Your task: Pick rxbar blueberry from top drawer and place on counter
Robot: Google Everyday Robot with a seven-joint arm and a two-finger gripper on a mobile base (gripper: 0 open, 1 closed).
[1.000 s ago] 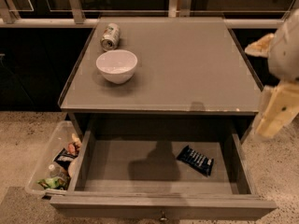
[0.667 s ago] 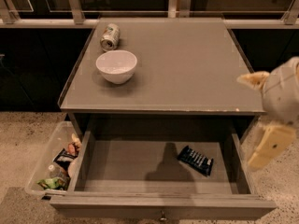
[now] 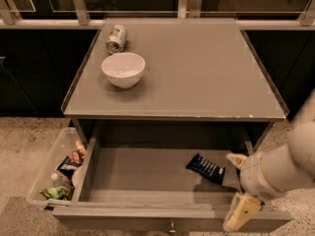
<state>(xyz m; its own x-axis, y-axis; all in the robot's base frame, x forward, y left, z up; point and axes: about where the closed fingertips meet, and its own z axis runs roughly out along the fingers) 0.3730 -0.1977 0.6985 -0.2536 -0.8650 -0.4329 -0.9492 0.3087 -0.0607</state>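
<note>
Navy rxbar point(image 3: 205, 168) lies flat on drawer point(image 3: 133, 173) floor, right half, skewed to drawer walls. Gripper point(image 3: 230, 191) hangs over drawer's right front corner, 2 fingers spread wide, holding nothing, just beside rxbar. Step in hand, by my reading: reach. Turn wrist so fingers straddle rxbar's short width. Descend inside drawer's right wall and close low, since thin wrapper may slip. Lift clear of drawer front before carrying to tabletop point(image 3: 197, 73) above drawer.
</note>
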